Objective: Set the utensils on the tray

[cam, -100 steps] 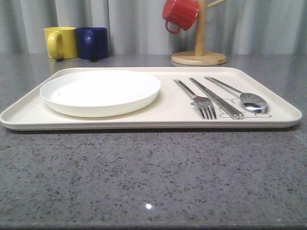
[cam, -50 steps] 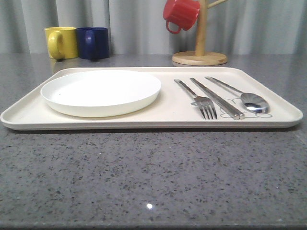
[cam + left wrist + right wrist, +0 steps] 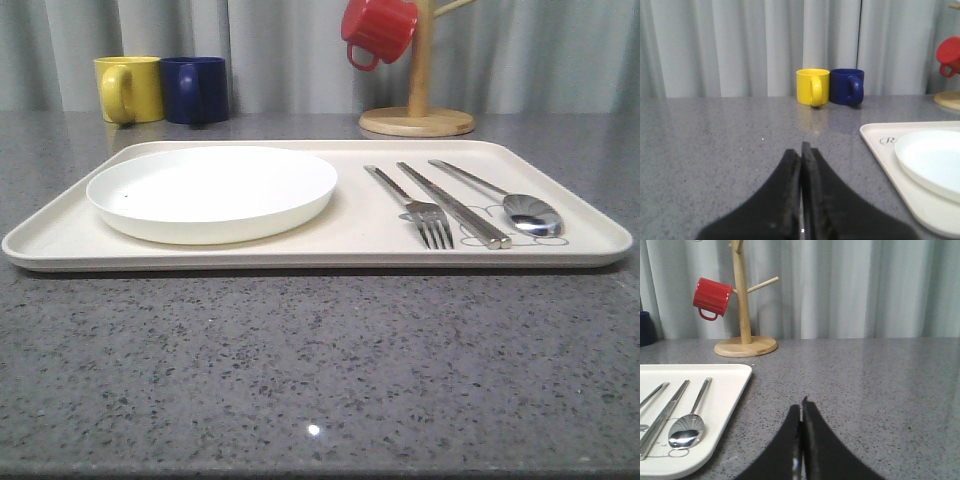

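Note:
The cream tray (image 3: 360, 225) lies across the grey table. On its right half lie three silver utensils side by side: a fork (image 3: 412, 204), a flat bar piece (image 3: 452, 203) and a spoon (image 3: 500, 197). The right wrist view shows the spoon (image 3: 688, 423) and bar piece (image 3: 662, 417) on the tray (image 3: 727, 390). My right gripper (image 3: 801, 407) hovers over bare table to the tray's right, shut and empty. My left gripper (image 3: 800, 150) is shut with nothing in it, over the table to the left of the tray (image 3: 880, 150).
A round white plate (image 3: 212, 190) fills the tray's left half. A yellow mug (image 3: 128, 88) and a blue mug (image 3: 194, 89) stand at the back left. A wooden mug tree (image 3: 416, 110) with a red mug (image 3: 376, 31) stands at the back right.

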`<control>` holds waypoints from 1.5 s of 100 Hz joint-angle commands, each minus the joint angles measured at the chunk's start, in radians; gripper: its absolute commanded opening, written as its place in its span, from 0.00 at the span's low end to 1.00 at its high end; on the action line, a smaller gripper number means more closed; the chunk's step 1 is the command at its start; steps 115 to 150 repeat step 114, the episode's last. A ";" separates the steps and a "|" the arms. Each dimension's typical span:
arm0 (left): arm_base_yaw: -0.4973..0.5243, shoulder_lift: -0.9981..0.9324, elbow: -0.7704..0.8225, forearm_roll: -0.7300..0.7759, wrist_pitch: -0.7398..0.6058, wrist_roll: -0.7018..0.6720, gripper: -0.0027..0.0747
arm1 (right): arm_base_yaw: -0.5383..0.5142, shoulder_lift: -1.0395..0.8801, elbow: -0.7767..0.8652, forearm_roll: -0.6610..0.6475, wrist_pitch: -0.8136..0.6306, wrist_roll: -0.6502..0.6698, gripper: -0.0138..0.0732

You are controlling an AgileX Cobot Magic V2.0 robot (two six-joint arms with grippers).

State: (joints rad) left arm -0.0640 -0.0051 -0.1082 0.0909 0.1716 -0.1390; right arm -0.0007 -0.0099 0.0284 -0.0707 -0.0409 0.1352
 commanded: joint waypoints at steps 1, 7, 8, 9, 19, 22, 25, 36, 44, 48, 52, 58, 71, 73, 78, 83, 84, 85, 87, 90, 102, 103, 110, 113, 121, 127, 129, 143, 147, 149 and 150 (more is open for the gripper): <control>0.004 -0.034 0.017 0.027 -0.115 -0.015 0.01 | -0.006 -0.014 -0.001 0.003 -0.083 -0.007 0.08; 0.004 -0.034 0.039 0.040 -0.119 -0.015 0.01 | -0.006 -0.014 -0.001 0.003 -0.083 -0.007 0.08; 0.004 -0.034 0.044 0.042 -0.119 -0.015 0.01 | -0.006 -0.014 -0.001 0.003 -0.083 -0.007 0.08; 0.004 -0.034 0.046 0.041 -0.122 -0.015 0.01 | -0.006 -0.014 -0.001 0.003 -0.083 -0.007 0.08; 0.004 -0.034 0.078 0.048 -0.178 -0.015 0.01 | -0.006 -0.014 -0.001 0.003 -0.083 -0.007 0.08; 0.004 -0.034 0.090 0.055 -0.202 -0.015 0.01 | -0.006 -0.014 -0.001 0.003 -0.083 -0.007 0.08; 0.004 -0.034 0.103 0.060 -0.232 -0.015 0.01 | -0.006 -0.014 -0.001 0.003 -0.083 -0.007 0.08; 0.005 -0.034 0.135 0.064 -0.299 -0.015 0.01 | -0.006 -0.014 -0.001 0.003 -0.083 -0.007 0.08; 0.005 -0.034 0.141 0.064 -0.301 -0.015 0.01 | -0.006 -0.014 -0.001 0.003 -0.083 -0.007 0.08; 0.005 -0.034 0.141 0.064 -0.301 -0.015 0.01 | -0.006 -0.014 -0.001 0.003 -0.083 -0.007 0.08; 0.005 -0.034 0.141 0.064 -0.301 -0.015 0.01 | -0.006 -0.014 -0.001 0.003 -0.083 -0.007 0.08; 0.005 -0.034 0.141 0.064 -0.301 -0.015 0.01 | -0.006 -0.014 -0.001 0.003 -0.083 -0.007 0.08; 0.005 -0.034 0.141 0.064 -0.301 -0.015 0.01 | -0.006 -0.014 -0.001 0.003 -0.083 -0.007 0.08; 0.005 -0.034 0.141 0.064 -0.301 -0.015 0.01 | -0.006 -0.014 -0.001 0.003 -0.083 -0.007 0.08; 0.005 -0.034 0.141 0.064 -0.301 -0.015 0.01 | -0.006 -0.014 -0.001 0.003 -0.083 -0.007 0.08; 0.005 -0.034 0.141 0.064 -0.301 -0.015 0.01 | -0.006 -0.014 -0.001 0.003 -0.083 -0.007 0.08; 0.005 -0.034 0.141 0.064 -0.301 -0.015 0.01 | -0.006 -0.014 -0.001 0.003 -0.083 -0.007 0.08; 0.005 -0.034 0.141 0.064 -0.301 -0.015 0.01 | -0.006 -0.014 -0.001 0.003 -0.083 -0.007 0.08; 0.005 -0.034 0.141 0.064 -0.301 -0.015 0.01 | -0.006 -0.014 -0.001 0.003 -0.083 -0.007 0.08; 0.005 -0.034 0.141 0.064 -0.301 -0.015 0.01 | -0.006 -0.014 -0.001 0.003 -0.083 -0.007 0.08; 0.005 -0.034 0.141 0.064 -0.301 -0.015 0.01 | -0.006 -0.014 -0.001 0.003 -0.083 -0.007 0.08; 0.005 -0.034 0.141 0.064 -0.301 -0.015 0.01 | -0.006 -0.014 -0.001 0.003 -0.083 -0.007 0.08; 0.005 -0.034 0.141 0.064 -0.301 -0.015 0.01 | -0.006 -0.014 -0.001 0.003 -0.083 -0.007 0.08; 0.005 -0.034 0.141 0.064 -0.301 -0.015 0.01 | -0.006 -0.014 -0.001 0.003 -0.083 -0.007 0.08; 0.005 -0.034 0.141 0.064 -0.301 -0.015 0.01 | -0.006 -0.014 -0.001 0.003 -0.083 -0.007 0.08; 0.005 -0.034 0.141 0.064 -0.301 -0.015 0.01 | -0.006 -0.014 -0.001 0.003 -0.083 -0.007 0.08; 0.005 -0.034 0.141 0.064 -0.301 -0.015 0.01 | -0.006 -0.014 -0.001 0.003 -0.083 -0.007 0.08; 0.005 -0.034 0.141 0.064 -0.301 -0.015 0.01 | -0.006 -0.014 -0.001 0.003 -0.083 -0.007 0.08; 0.005 -0.034 0.141 0.064 -0.301 -0.015 0.01 | -0.006 -0.014 -0.001 0.003 -0.083 -0.007 0.08; 0.005 -0.034 0.141 0.064 -0.301 -0.015 0.01 | -0.006 -0.014 -0.001 0.003 -0.083 -0.007 0.08; 0.005 -0.034 0.141 0.064 -0.301 -0.015 0.01 | -0.006 -0.014 -0.001 0.003 -0.083 -0.007 0.08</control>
